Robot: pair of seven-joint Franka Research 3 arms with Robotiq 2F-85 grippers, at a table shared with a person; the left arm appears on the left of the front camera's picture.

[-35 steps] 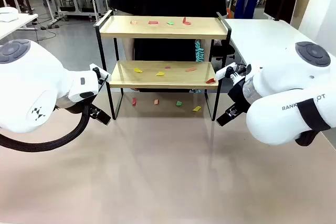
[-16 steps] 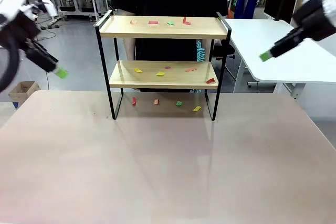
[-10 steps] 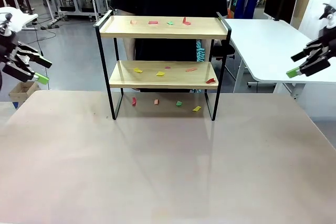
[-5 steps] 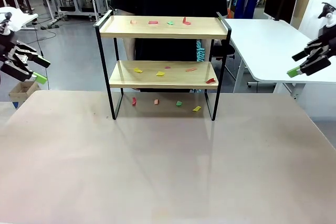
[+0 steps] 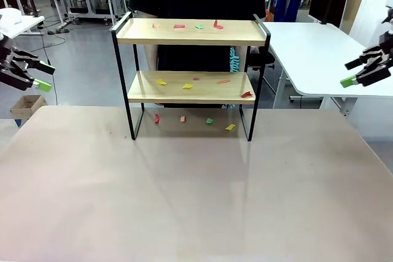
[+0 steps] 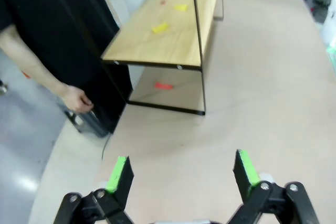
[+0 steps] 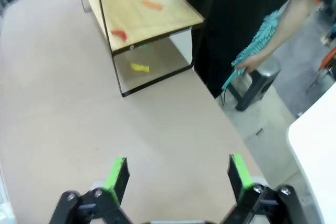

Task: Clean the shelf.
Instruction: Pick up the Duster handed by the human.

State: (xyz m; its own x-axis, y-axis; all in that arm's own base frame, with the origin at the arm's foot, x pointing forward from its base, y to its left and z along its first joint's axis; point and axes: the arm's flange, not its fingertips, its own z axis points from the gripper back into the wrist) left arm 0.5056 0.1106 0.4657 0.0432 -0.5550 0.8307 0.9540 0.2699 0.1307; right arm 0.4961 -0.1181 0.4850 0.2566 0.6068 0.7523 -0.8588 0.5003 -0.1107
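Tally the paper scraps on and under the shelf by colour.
Yellow scraps: 3
Green scraps: 2
Red, orange or pink scraps: 8
Total on and under the shelf: 13

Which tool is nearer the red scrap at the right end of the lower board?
Right. The right tool hangs beyond the right end of the shelf, on the same side as the scrap. The left tool hangs beyond the left end, with the whole shelf between it and the scrap.
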